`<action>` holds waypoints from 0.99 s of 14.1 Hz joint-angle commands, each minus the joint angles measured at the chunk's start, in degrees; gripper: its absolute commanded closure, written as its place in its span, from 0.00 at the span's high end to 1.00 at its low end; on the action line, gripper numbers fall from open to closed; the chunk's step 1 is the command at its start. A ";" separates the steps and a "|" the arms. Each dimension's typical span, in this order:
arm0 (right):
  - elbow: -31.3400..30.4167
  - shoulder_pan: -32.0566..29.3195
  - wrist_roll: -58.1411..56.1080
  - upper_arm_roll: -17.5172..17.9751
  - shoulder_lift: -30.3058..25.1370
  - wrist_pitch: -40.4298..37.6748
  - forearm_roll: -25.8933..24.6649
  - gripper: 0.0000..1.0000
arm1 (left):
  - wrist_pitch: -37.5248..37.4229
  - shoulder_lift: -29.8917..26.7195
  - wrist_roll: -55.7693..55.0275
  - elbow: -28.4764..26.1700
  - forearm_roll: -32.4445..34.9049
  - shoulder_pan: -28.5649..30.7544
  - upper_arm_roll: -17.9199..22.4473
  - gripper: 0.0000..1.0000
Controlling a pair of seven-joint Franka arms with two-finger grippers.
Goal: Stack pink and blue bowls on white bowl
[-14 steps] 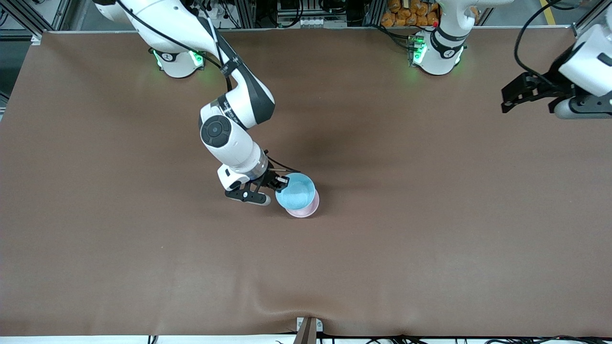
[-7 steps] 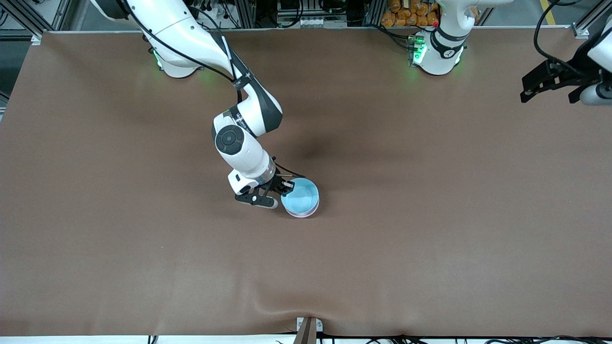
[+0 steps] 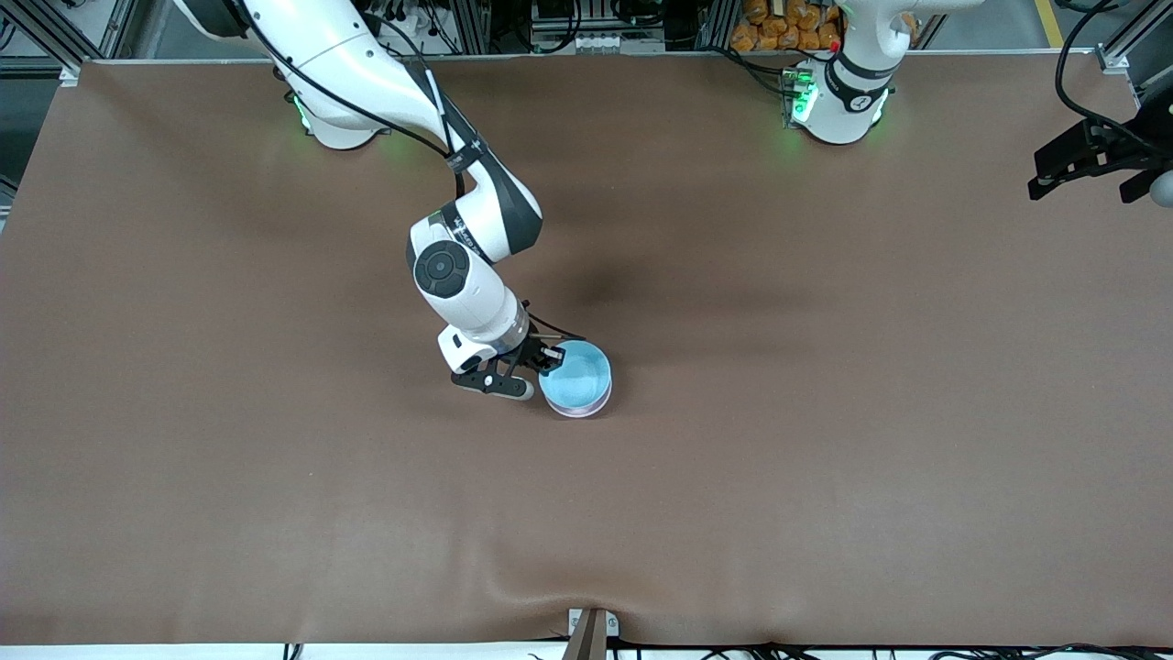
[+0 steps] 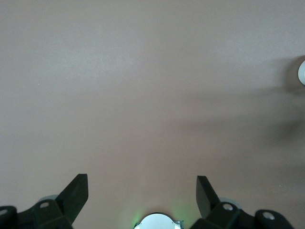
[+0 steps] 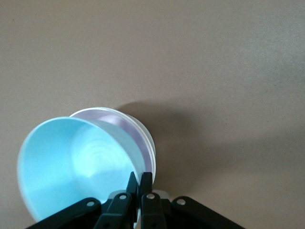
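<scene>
The light blue bowl sits nested in the pale pink bowl, whose rim shows just under it, mid-table. In the right wrist view the blue bowl lies inside the pink bowl, with the white bowl's rim outermost. From the front the white bowl is hidden beneath them. My right gripper is shut on the blue bowl's rim, one finger inside and one outside. My left gripper is open and empty, high over the table edge at the left arm's end.
The brown table mat is bare around the stack. The left wrist view shows only the mat, the left arm's base with a green light, and a small white object at the picture's edge.
The right gripper lowered the blue bowl into the pink bowl and has held still since. The left arm has pulled back farther toward its end of the table.
</scene>
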 commanded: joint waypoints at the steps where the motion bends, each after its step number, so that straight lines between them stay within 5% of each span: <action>1: 1.09 0.86 -0.43 -0.68 0.48 -0.34 0.65 0.99 | 0.76 0.13 1.03 -0.56 -0.88 0.19 0.05 1.00; 8: 0.30 -7.38 -1.82 -1.03 -8.03 -9.90 0.30 1.00 | 2.96 1.36 1.73 -0.56 -0.88 0.02 0.40 1.00; 14: -4.36 -21.79 -21.85 -1.12 -19.46 -25.36 0.04 1.00 | 2.96 1.97 1.21 -0.03 -0.88 0.19 0.40 1.00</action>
